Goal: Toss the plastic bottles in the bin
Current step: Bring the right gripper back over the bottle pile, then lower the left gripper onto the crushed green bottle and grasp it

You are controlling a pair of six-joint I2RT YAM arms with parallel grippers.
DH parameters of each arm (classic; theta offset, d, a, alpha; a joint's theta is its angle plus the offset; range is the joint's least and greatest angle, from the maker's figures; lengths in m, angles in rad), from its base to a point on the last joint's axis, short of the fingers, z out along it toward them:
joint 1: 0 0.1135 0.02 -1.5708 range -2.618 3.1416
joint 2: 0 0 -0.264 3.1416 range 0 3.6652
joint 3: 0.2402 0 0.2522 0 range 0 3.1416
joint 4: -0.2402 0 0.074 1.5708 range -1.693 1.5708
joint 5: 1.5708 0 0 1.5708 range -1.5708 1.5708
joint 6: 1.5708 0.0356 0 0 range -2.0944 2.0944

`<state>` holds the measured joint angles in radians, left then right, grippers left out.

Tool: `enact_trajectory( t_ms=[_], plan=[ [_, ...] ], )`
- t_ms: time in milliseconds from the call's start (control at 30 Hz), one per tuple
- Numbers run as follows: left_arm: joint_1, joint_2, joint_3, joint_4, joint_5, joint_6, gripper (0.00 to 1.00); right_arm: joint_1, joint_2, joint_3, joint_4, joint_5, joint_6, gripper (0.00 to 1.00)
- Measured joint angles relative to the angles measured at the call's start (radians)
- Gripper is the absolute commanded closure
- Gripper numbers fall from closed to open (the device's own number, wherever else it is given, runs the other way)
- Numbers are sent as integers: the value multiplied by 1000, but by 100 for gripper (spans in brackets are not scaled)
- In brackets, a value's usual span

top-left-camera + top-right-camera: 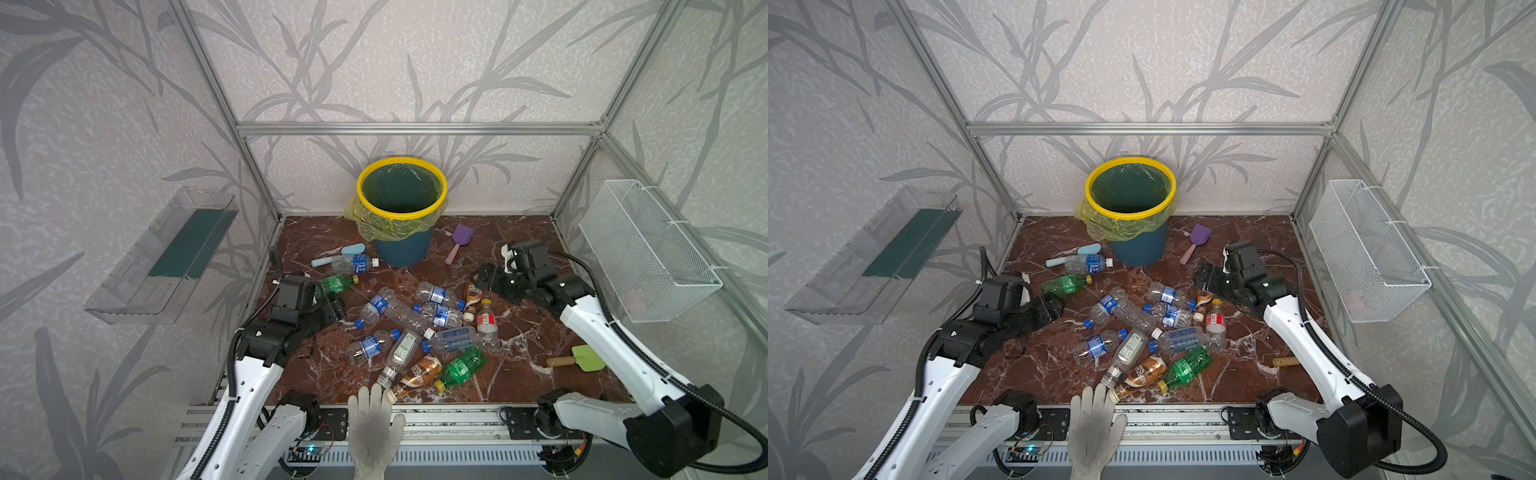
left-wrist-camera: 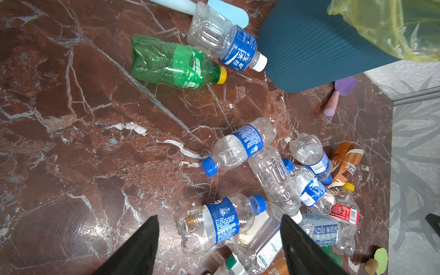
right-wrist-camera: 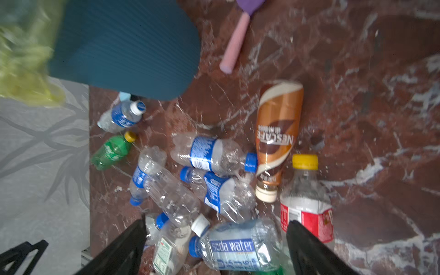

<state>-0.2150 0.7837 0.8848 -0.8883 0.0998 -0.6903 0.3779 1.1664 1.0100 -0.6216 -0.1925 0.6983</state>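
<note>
While its two black fingers stood wide apart with nothing between them, the left gripper point(image 2: 219, 216) hung over a clear bottle with a blue label point(image 2: 221, 223) that lay on its side. The right gripper point(image 3: 217, 221) was wide and empty too, above the soda water bottle point(image 3: 238, 247), though that picture was blurry.

I think the step was to pick up one bottle. To do it well, a gripper should go down on just one bottle. It should pinch the round middle, not the slippery cap, and squeeze softly, since these thin bottles squash and pop out. Bottles on top of the heap should go first, so the others do not roll. Then the bottle must go up over the yellow rim of the bin point(image 1: 401, 253) before the gripper lets go.

The plastic bottles point(image 1: 405, 313) lay in a heap in the middle of the red marble table point(image 1: 316, 374), with two more near the bin at the back. No bottle showed inside the bin. Each wrist pointed down toward the heap, and each white arm reached in from a front corner. A gloved hand point(image 1: 374, 428) rested at the front edge, close to the nearest bottles.
</note>
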Motion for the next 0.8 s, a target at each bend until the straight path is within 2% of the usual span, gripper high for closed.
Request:
enact_trajectory(
  t_ms=[300, 567, 800],
  plan=[
    [0, -2, -78, 18, 8, -30, 20, 74, -155, -194, 26, 9, 60, 8],
    [0, 7, -89, 49, -29, -35, 19, 107, -169, -269, 54, 18, 95, 8],
    [14, 132, -55, 91, -111, -78, 15, 110, -169, -291, 88, 20, 110, 8]
  ],
)
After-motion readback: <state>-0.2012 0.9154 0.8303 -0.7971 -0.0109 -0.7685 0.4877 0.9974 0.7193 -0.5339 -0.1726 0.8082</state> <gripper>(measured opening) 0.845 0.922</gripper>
